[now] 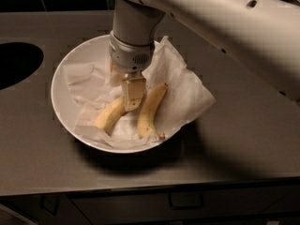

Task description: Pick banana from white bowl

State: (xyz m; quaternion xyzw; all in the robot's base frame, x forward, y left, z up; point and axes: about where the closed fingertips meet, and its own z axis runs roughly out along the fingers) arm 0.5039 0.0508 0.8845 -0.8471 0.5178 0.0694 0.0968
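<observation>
Grasping is judged in hand: the gripper (132, 95) is set on the banana (108, 117) in the bowl (60, 92), closure indiscernible. A secure pinch, then lift, is needed.

Pale, plump banana (108, 117) aslant on crumpled paper (187, 90) in wide white bowl (58, 102), hand (132, 96) at its upper end.

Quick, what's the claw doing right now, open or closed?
Claw: down in the white bowl, at the banana's upper end; open or closed cannot be told.
</observation>
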